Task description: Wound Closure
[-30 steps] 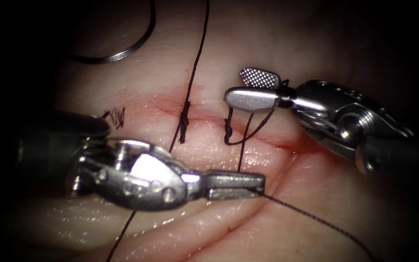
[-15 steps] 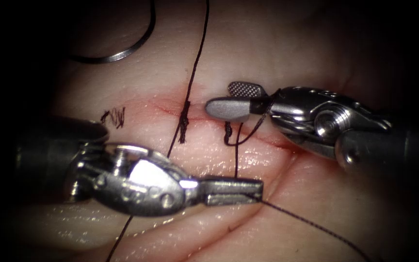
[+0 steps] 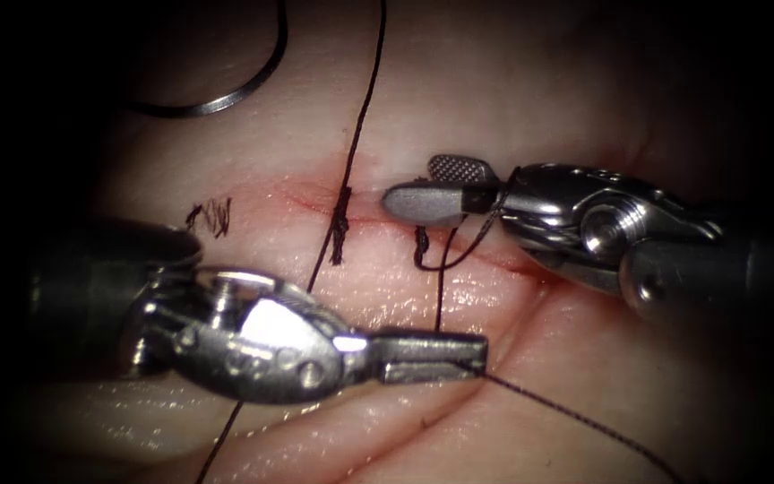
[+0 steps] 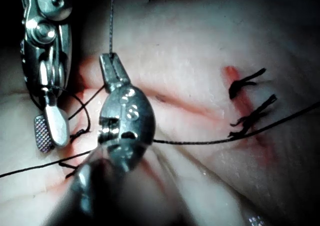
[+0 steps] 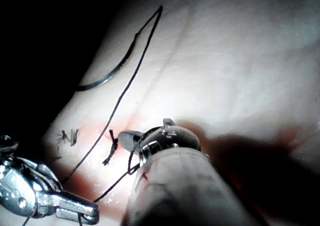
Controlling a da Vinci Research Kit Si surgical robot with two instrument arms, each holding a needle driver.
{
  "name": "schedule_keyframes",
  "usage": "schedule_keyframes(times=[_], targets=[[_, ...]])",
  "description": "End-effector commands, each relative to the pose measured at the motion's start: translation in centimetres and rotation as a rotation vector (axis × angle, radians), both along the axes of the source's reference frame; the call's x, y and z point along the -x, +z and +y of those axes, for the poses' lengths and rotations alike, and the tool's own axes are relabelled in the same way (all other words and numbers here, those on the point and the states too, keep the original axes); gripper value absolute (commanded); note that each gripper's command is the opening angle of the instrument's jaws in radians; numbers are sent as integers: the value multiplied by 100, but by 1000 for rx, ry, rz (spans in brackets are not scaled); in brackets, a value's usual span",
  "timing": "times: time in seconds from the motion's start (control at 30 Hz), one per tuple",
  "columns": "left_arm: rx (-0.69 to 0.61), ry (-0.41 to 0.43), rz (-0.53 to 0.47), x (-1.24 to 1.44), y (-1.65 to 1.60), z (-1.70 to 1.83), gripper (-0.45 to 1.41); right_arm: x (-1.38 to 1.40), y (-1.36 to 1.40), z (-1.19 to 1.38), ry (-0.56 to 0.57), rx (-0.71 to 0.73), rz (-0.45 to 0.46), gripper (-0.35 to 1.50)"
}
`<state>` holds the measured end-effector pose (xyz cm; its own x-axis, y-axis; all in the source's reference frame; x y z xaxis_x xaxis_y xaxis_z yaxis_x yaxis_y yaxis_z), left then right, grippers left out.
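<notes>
- Your right end effector (image 3: 436,186) has come in toward the left over the last second. It now sits over the cut (image 3: 494,255), just right of the finished knot (image 3: 340,224), and it has barely shifted in the last half second.
- Its jaws stand apart and grip nothing. The thread (image 3: 439,287) is looped around the tool just behind the jaws, and that loop has drawn shorter and closer to the tissue (image 3: 512,90) than it was a second ago.
- Your left end effector (image 3: 432,351) is clamped on the thread at its tip. It has held almost the same place below the cut.
- From that grip one strand rises straight up to the loop around your right tool, and another runs off to the lower right.
- The needle (image 3: 226,94) lies loose on the tissue at the upper left, well apart from both tools. It is not in the tissue and neither tool holds it.
- Judging from the wrap and the open jaws, you are forming a knot at this stitch, with the throw wound but not yet snugged.
</notes>
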<state>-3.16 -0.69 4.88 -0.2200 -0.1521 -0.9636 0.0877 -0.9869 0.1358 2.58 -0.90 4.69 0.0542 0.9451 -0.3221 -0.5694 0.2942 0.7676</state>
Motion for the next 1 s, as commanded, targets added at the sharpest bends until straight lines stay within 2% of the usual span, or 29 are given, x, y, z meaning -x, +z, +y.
schedule_keyframes(times=[0.03, 0.13, 0.17, 0.23, 0.47, 0.63, 0.83, 1.0], targets=[[1, 1, 1, 5, 5, 1, -45, -9, 5, 3, -1, 4, 2, 88], [1, 2, 0, 4, 4, 1, -45, -8, 5, 4, 0, 4, 1, 76], [1, 2, 0, 4, 4, 1, -45, -8, 5, 4, -2, 2, 0, 64], [1, 2, 0, 4, 4, 1, -45, -7, 4, 5, 3, 4, 7, -33], [-1, 5, -2, 1, 4, 2, -45, 1, -3, 11, 71, 5, -1, -35], [-13, -6, 8, -7, 0, 11, -45, 4, -6, 8, 77, 3, 6, -35], [-59, -82, 69, -31, -17, 55, -45, 8, -7, 3, 73, 43, 67, -35], [-105, -164, 108, -63, -34, 100, -45, 12, -5, -5, 63, 121, 128, -35]])
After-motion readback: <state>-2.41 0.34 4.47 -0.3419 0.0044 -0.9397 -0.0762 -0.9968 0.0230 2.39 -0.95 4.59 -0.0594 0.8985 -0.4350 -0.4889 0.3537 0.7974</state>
